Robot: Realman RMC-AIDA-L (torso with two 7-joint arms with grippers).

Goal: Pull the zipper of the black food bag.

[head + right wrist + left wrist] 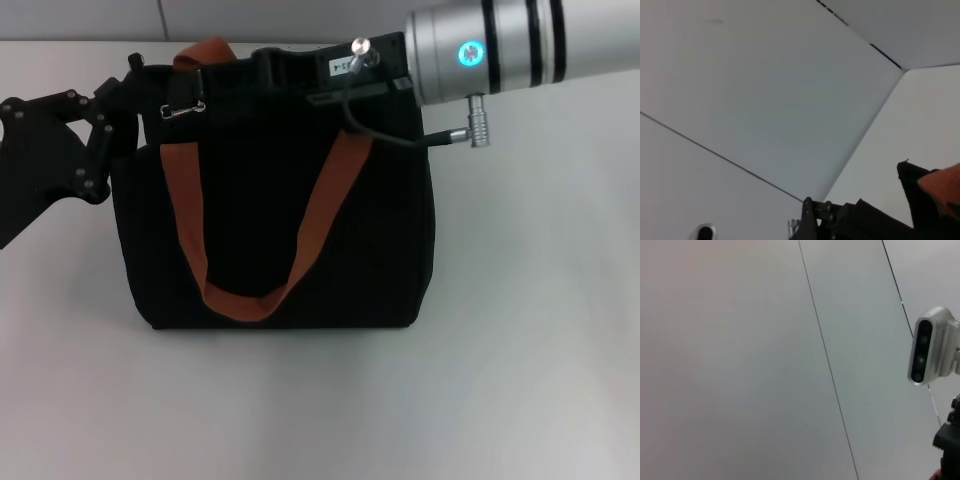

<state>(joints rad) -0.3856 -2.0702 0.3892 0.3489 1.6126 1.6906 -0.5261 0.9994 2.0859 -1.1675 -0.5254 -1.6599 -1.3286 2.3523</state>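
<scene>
Leftmost, the left gripper (150, 85) presses against the upper left corner of the black food bag (275, 225), beside the zipper (183, 110); whether its fingers are parted I cannot tell. Likely soft fabric that sags, so the bag needs bracing while the small tab is pinched. Rightward, the right gripper (300, 65) sits over the bag's top, fingers hidden; the table (540, 350) offers open room.

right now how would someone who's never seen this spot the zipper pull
Find the black food bag standing mid-table. At its top left corner, by the left gripper, hangs the zipper. It is a small silver teardrop, unlike the cylindrical silver cable plug at the right.
</scene>
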